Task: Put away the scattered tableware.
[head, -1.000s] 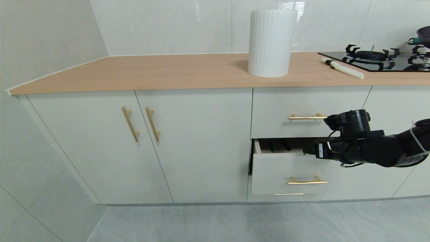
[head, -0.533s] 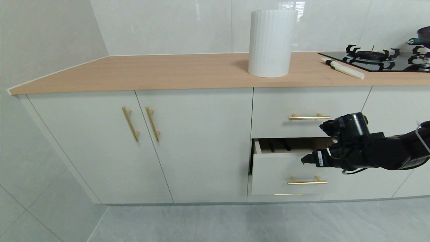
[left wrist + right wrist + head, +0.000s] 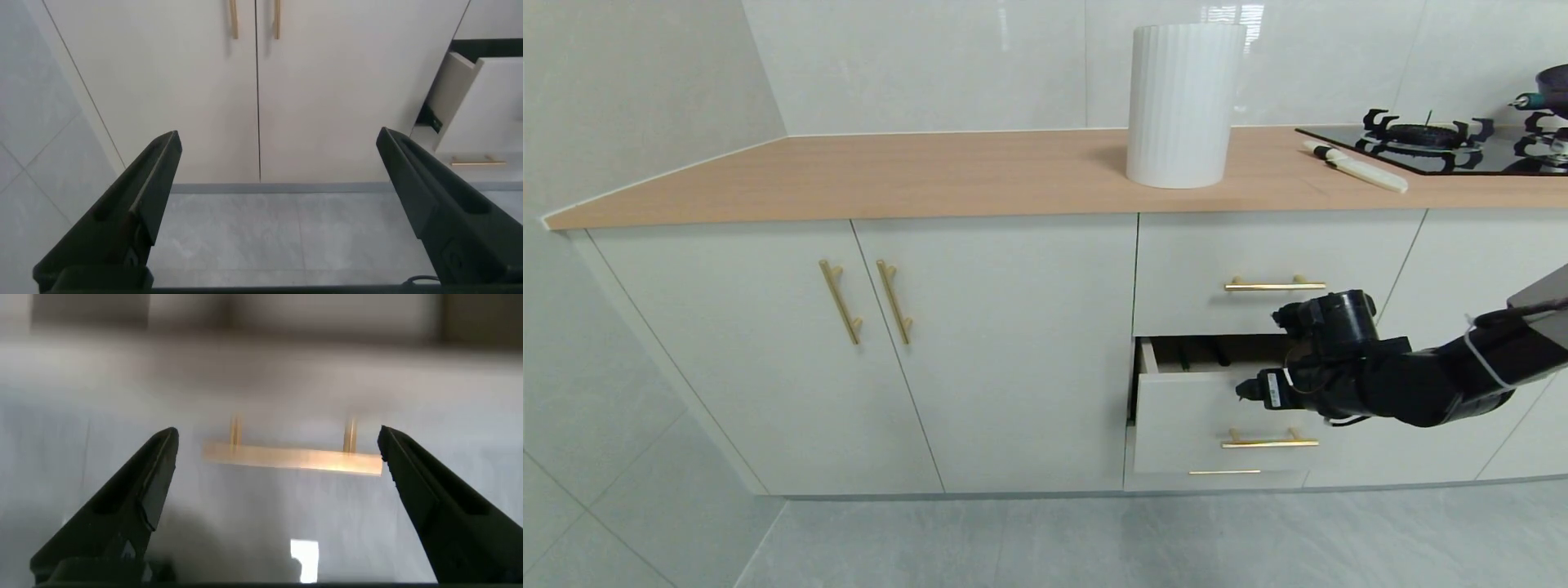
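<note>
Early stage by the look of it. Slim cream-coloured knife (image 3: 1360,167) not yet stowed, lying flat on wooden surface (image 3: 931,171) just beside black gas hob (image 3: 1429,151), well apart from both grippers. White brass-handled drawer (image 3: 1209,404) partly open below. Right gripper (image 3: 1245,390) before drawer front, jaws spread wide. Left gripper (image 3: 278,143) low, facing white cabinet doors (image 3: 327,82), jaws spread too.

Place: I read this as a home kitchen.
Cooking: black glass gas hob with cast pan supports (image 3: 1429,135), set into a light-brown wooden countertop (image 3: 931,175).
Storage: pale cabinet doors with brass bar handles (image 3: 996,351); a part-open white drawer (image 3: 1201,408) beside them.
Surfaces: glossy white wall tiles (image 3: 915,57); grey floor tiles (image 3: 1094,539).
</note>
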